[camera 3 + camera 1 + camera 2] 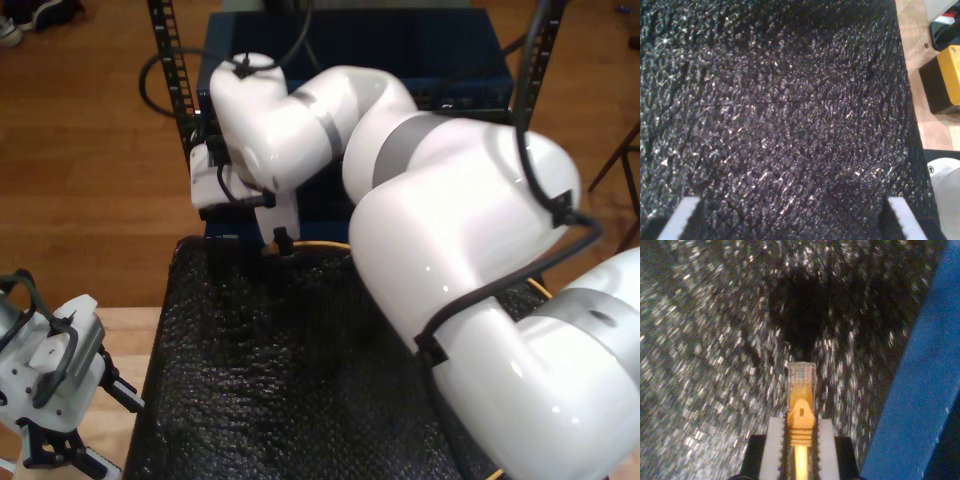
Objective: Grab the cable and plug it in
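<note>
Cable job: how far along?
Grab looks done: my second gripper is shut on the cable just behind its clear plug, which points out over the black mat. No socket contact shows, so plugging in is left. My first gripper hangs open over the mat.

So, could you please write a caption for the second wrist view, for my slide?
My second gripper grips the yellow-orange cable, clear plug forward, above the black textured mat.

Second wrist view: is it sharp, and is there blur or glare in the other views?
Second wrist view: black mat smeared with glints, cable plug fairly sharp in my second gripper. First wrist view: mat sharp, speckled highlights. Exterior view: glare on the white arm.
</note>
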